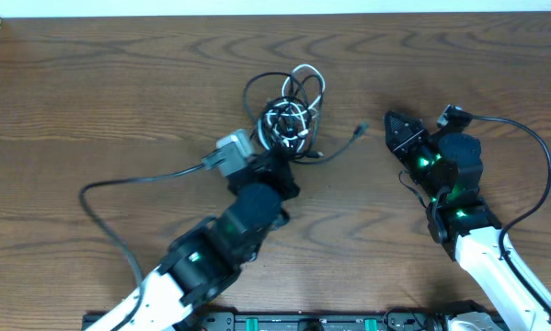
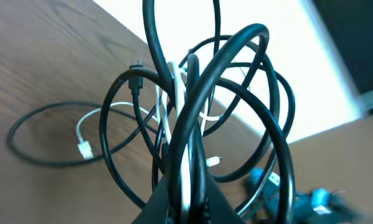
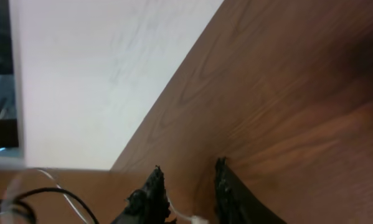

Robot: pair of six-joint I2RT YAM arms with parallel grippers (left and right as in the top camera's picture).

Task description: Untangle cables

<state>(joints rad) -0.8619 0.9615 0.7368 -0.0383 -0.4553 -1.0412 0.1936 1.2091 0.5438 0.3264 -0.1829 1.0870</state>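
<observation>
The left tool is pinched shut on the cables. They hang in a knot above the middle of the table, at 12 o'clock from that tool. The right tool is at 3 o'clock from the knot. Its fingers are a little apart, and a white cord end lies loose between them.

A good way now would be to hold firm, lift slowly, and let the right tool pull one free loop out sideways. The cords are thin, smooth and bendy. They are black and white, curled in round loops, with small plugs.
</observation>
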